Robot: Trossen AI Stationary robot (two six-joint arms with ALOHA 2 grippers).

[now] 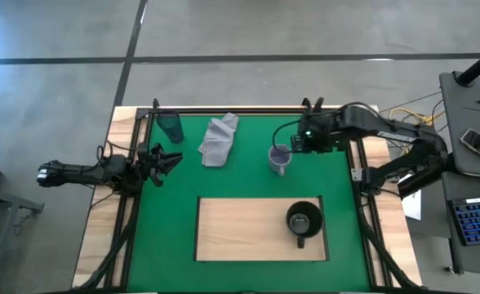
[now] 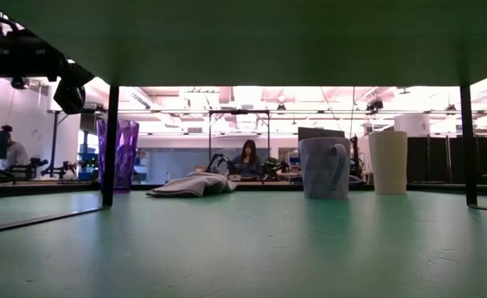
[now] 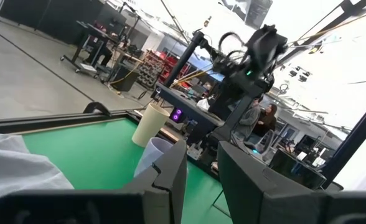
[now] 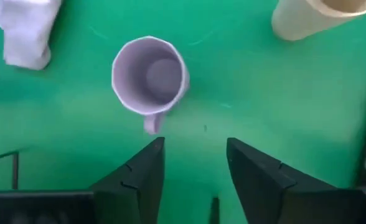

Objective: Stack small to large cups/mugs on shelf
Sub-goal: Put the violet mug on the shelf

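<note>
My right gripper [image 4: 194,171] spread, empty, above bare green mat [image 1: 248,175] beside lavender-grey mug [image 1: 280,158], upper centre | black mug [image 1: 303,220] on shelf [image 1: 240,229], right end | my left gripper [image 1: 168,161] parted at mat's left edge.

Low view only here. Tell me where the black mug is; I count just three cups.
Observer: The black mug stands on the shelf, near its right end.
Operator: Report the right gripper.
Observer: The right gripper hangs open, raised, on the handle side of the lavender mug, holding nothing.
Operator: Now the left one.
Observer: The left gripper is open at the left edge of the table, holding nothing.
</note>
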